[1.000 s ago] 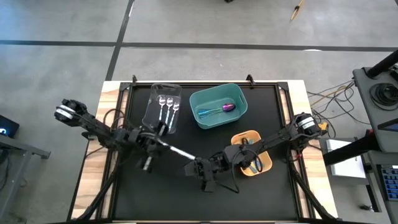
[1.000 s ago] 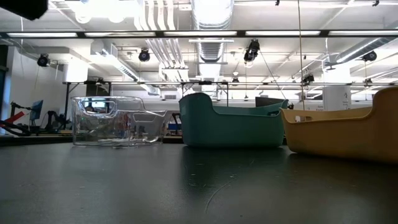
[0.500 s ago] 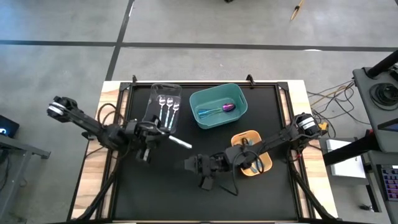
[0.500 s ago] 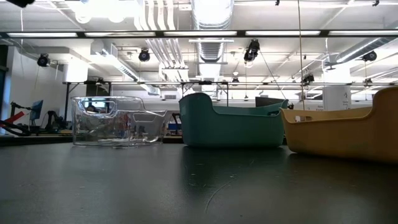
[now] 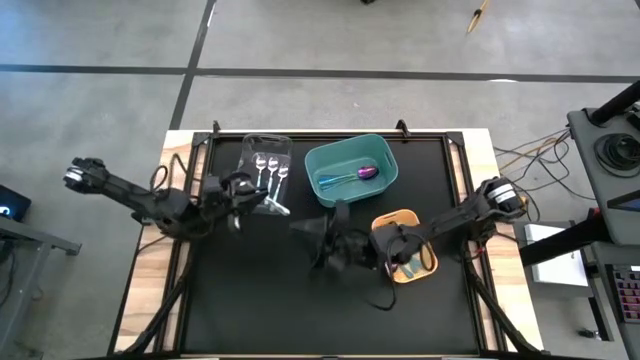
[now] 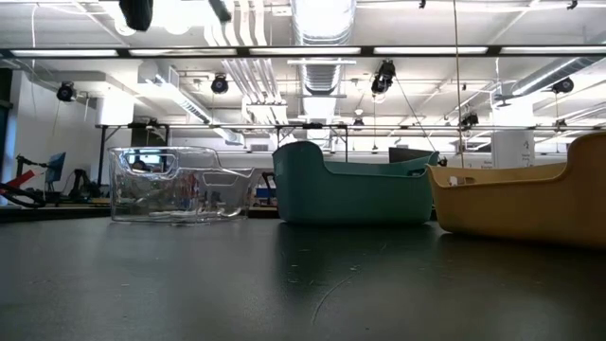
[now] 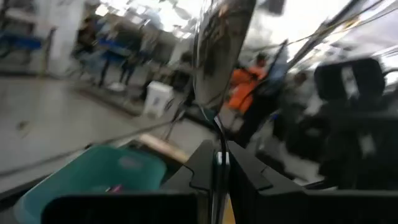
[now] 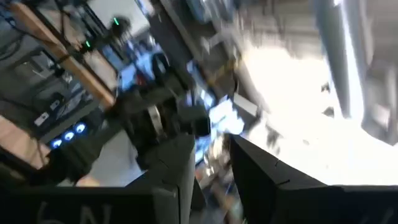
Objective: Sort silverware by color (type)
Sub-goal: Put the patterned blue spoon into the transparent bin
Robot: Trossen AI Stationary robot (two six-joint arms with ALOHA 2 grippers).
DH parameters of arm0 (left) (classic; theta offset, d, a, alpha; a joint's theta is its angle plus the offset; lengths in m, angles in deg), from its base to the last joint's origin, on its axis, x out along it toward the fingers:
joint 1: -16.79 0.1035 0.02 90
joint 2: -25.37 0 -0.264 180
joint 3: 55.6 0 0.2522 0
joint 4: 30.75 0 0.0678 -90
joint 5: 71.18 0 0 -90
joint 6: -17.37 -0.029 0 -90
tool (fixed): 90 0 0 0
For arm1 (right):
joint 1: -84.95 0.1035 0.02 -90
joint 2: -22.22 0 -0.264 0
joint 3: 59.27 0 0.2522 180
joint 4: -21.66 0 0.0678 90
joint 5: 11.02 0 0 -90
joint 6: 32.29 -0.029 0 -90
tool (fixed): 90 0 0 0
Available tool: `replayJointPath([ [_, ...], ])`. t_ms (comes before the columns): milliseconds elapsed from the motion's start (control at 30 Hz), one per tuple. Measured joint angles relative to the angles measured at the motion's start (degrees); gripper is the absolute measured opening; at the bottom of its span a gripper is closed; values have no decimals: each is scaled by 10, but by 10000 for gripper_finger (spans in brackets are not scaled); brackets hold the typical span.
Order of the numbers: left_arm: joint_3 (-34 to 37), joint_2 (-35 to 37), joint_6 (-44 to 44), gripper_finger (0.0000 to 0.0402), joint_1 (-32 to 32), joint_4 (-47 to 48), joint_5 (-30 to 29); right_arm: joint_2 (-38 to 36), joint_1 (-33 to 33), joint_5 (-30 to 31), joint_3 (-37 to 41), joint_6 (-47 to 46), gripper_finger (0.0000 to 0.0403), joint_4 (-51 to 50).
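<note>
My left gripper (image 5: 248, 197) is shut on a shiny silver spoon (image 5: 276, 207) and holds it above the near end of the clear bin (image 5: 250, 172), where several silver spoons (image 5: 268, 166) lie. The teal bin (image 5: 350, 172) holds an iridescent purple-blue utensil (image 5: 366, 172). The orange bin (image 5: 405, 258) holds dark utensils with teal handles. My right gripper (image 5: 303, 230) hangs over the table's middle, near the teal bin. Its fingers stand apart in the right wrist view (image 8: 211, 177), with nothing between them. My left gripper pinches the spoon's thin handle (image 7: 219, 160) between its two fingers. The spoon runs on ahead of the fingers, along them, with its bowl (image 7: 221, 50) at the free end. It is lifted clear of the table and points toward the table's right.
The three bins stand in the far half of the black table (image 5: 270, 300): clear at the left, teal in the middle, orange nearer at the right. The near half of the mat shows bare. Wooden strips (image 5: 150, 280) edge the table.
My left gripper has drawn back toward the table's left and far side, toward the clear bin. It has tipped up and carried the spoon away from my right gripper. My right gripper has rolled about its own axis and shifted slightly toward the far edge.
</note>
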Motion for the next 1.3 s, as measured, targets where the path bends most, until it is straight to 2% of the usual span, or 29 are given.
replayJointPath([
  [100, -25, 9, 58, 9, 32, 109, -1, -21, -16, 35, 0, -96, 88, -66],
  [300, -111, 1, 127, 9, 104, 332, 26, -78, -58, 31, 1, -328, 88, -291],
  [467, -173, -12, 144, 9, 164, 449, 72, -132, -100, -27, 1, -481, 84, -489],
  [600, -204, -22, 148, 9, 218, 516, 114, -167, -123, -77, 13, -558, 75, -580],
  [767, -218, -35, 154, 9, 292, 557, 177, -220, -126, -103, 66, -582, 62, -582],
  [1033, -217, -60, 138, 9, 432, 591, 313, -299, -128, -101, 187, -557, 52, -469],
  [1300, -217, -136, 119, 9, 544, 611, 431, -321, -144, -97, 261, -547, 52, -420],
])
